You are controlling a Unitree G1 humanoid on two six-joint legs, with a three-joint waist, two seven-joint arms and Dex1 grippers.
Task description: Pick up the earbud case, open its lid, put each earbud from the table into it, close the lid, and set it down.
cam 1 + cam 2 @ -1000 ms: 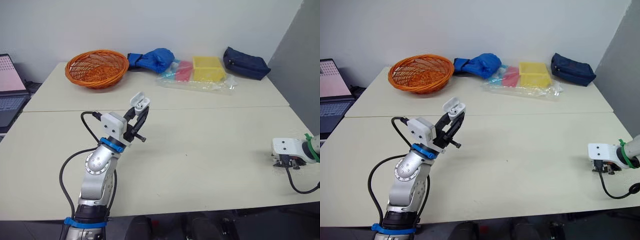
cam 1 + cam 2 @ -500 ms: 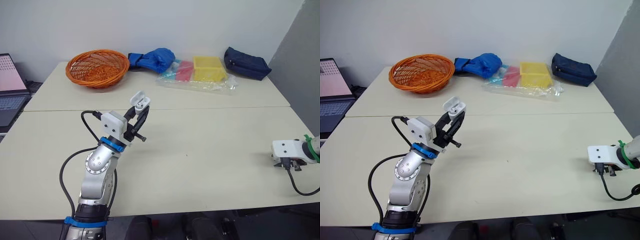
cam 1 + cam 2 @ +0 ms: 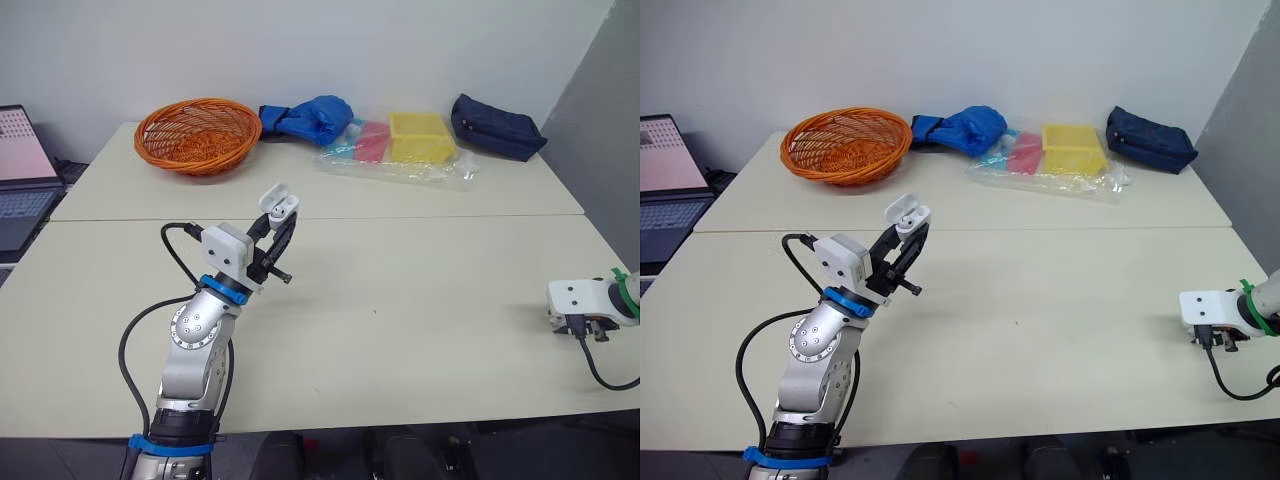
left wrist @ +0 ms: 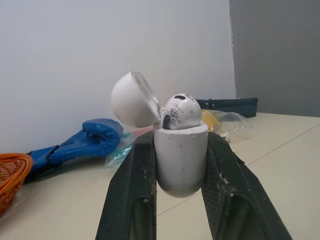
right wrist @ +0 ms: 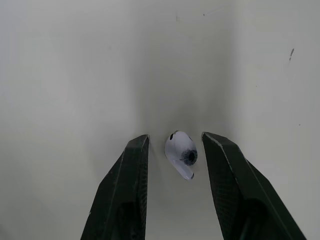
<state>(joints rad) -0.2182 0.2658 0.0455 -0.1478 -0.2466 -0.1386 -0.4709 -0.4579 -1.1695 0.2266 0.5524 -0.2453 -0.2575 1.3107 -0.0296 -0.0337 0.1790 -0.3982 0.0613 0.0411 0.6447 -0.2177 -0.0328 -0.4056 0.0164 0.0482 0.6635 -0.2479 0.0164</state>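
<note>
Pale counter against a white wall. Clutter along the back edge, left to right: laptop, orange basket, blue bundle, yellow box, navy pouch. None of it matters for the task.

Progress, as we judge it:
- Done: case picked up, lid opened, one earbud loaded.
- Left: grab the second earbud, seat it, shut the lid, set the case down.
- We put it at roughly halfway.

Left pincer: closed on the earbud case, one finger on each flank, with the case upright and lifted clear of the counter on the left side. The lid is tipped back on its hinge. We see the seated earbud poking out of the top. The second slot is hidden.

Right pincer: low over the counter's right edge, well apart from the case. Its fingers are parted and straddle the loose earbud, which lies flat on the counter. It grips nothing yet. The bud sits nearer one finger than the other, and we cannot tell whether it touches that finger.
</note>
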